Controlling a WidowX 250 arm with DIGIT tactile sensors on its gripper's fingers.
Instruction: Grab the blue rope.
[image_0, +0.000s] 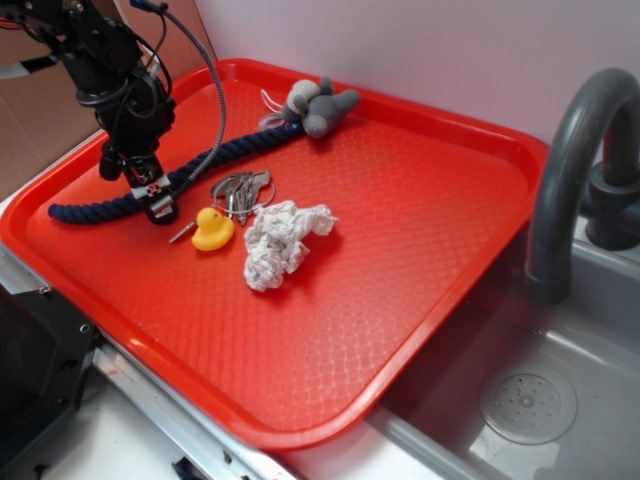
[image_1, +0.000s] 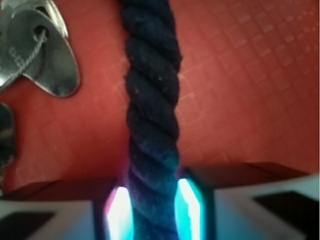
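The blue rope (image_0: 230, 150) is a thick navy twisted cord lying across the back left of the red tray (image_0: 420, 260), from the left rim to the grey mouse toy (image_0: 318, 105). My gripper (image_0: 152, 195) is down on the rope's left part. In the wrist view the rope (image_1: 152, 100) runs straight up between my two fingers, and the gripper (image_1: 154, 210) has its lit pads (image_1: 119, 212) pressed against both sides of the cord. The rope still rests on the tray.
A bunch of keys (image_0: 240, 188) lies just right of the gripper and shows in the wrist view (image_1: 40, 55). A yellow duck (image_0: 212, 230) and a crumpled white cloth (image_0: 282, 240) lie nearby. A grey faucet (image_0: 575, 170) and sink (image_0: 525, 400) stand to the right.
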